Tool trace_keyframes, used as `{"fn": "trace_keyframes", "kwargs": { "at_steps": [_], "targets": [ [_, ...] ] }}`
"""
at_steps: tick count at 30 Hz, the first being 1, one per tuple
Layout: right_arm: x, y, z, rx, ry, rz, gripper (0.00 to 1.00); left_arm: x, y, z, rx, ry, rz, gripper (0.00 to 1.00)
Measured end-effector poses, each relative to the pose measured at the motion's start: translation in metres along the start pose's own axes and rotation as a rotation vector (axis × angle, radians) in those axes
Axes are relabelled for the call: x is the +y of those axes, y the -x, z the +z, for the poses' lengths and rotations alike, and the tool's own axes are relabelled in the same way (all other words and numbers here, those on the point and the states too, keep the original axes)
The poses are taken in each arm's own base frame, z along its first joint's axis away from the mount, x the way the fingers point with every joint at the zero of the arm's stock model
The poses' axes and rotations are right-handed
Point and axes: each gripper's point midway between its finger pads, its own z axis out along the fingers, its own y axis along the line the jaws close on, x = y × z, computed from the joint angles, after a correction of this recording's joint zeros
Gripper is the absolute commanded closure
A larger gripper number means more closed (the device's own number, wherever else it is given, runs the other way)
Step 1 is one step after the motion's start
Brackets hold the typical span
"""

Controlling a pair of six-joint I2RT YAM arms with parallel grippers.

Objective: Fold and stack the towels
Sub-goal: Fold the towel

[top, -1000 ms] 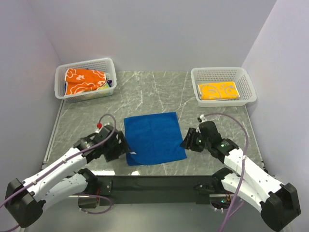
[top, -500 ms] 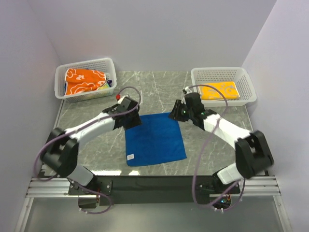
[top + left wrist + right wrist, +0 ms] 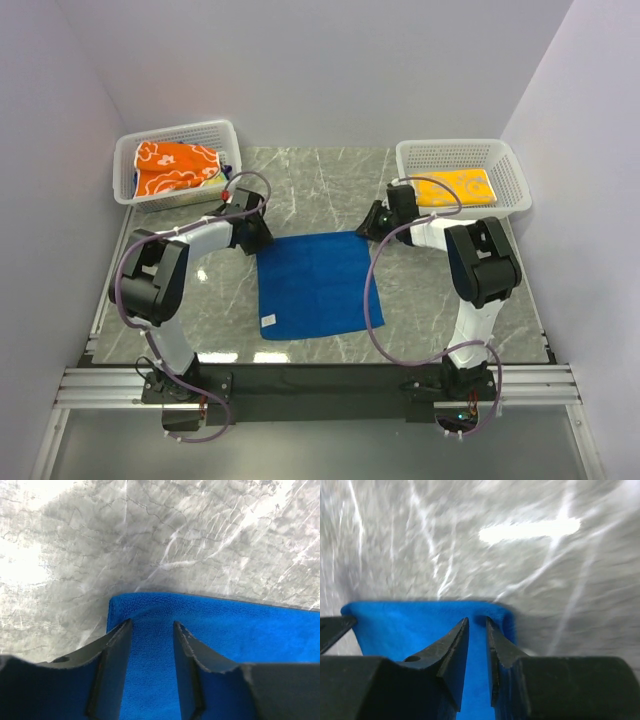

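The blue towel (image 3: 315,285) is spread flat on the table (image 3: 310,190), near its middle, with one edge towards the arms. A small white tag is seen at its near left corner.

The left gripper (image 3: 257,238) is set down on the towel's far left corner. In the left wrist view its fingers (image 3: 116,647) are seen planted on the cloth just inside that corner. The jaws are held partly apart, and a band of blue cloth is seen between them. No grip on the cloth is shown.

The right gripper (image 3: 368,229) is set down on the far right corner. In the right wrist view its fingers (image 3: 454,647) are brought almost together, and only a thin strip of cloth is left between the tips. The cloth is nipped there, and the corner beside the tips is bunched up off the table.

An orange towel (image 3: 170,165) is kept in the basket (image 3: 180,130) at the far left. A folded yellow towel (image 3: 455,187) is laid in the second basket (image 3: 455,145) at the far right. Both are well apart from the blue towel.
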Motion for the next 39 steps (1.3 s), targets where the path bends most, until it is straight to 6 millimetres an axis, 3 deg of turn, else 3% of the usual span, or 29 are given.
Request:
{"fn": "trace_keyframes", "kwargs": {
  "at_steps": [3, 5, 6, 9, 12, 13, 14, 18, 21, 24, 30, 39],
  "targets": [
    [-0.008, 0.008, -0.002, -0.021, -0.02, 0.002, 0.72, 0.0, 0.002, 0.0, 0.0, -0.005, -0.003, 0.46],
    [-0.01, 0.009, -0.004, -0.021, -0.029, -0.014, 0.72, -0.003, 0.002, -0.002, 0.004, -0.012, 0.003, 0.35],
    [-0.011, 0.01, -0.004, -0.019, -0.033, -0.023, 0.71, -0.003, 0.003, -0.003, 0.004, -0.013, 0.007, 0.35],
    [-0.008, 0.016, -0.01, -0.007, -0.044, -0.101, 0.69, -0.006, 0.01, -0.014, 0.005, -0.009, 0.032, 0.22],
    [0.001, 0.032, -0.017, -0.002, -0.046, -0.22, 0.52, -0.016, 0.027, -0.037, -0.026, -0.023, 0.084, 0.01],
    [0.006, 0.039, -0.02, -0.001, -0.044, -0.264, 0.44, -0.02, 0.036, -0.048, -0.049, -0.031, 0.105, 0.01],
    [0.009, 0.044, -0.022, 0.001, -0.042, -0.302, 0.43, -0.025, 0.046, -0.061, -0.078, -0.041, 0.133, 0.01],
    [0.027, 0.067, -0.032, 0.014, -0.018, -0.49, 0.44, -0.036, 0.076, -0.107, -0.194, -0.084, 0.247, 0.01],
    [0.026, 0.066, -0.029, 0.072, -0.002, -0.598, 0.45, -0.032, 0.086, -0.129, -0.255, -0.088, 0.337, 0.01],
    [0.014, 0.049, -0.021, 0.183, 0.014, -0.659, 0.46, -0.021, 0.078, -0.131, -0.249, -0.082, 0.412, 0.01],
    [-0.013, 0.017, -0.01, 0.383, 0.02, -0.722, 0.48, -0.001, 0.05, -0.113, -0.157, -0.073, 0.51, 0.01],
    [-0.012, 0.018, -0.01, 0.44, 0.037, -0.775, 0.5, -0.004, 0.05, -0.108, -0.156, -0.09, 0.54, 0.01]
  ]
}}
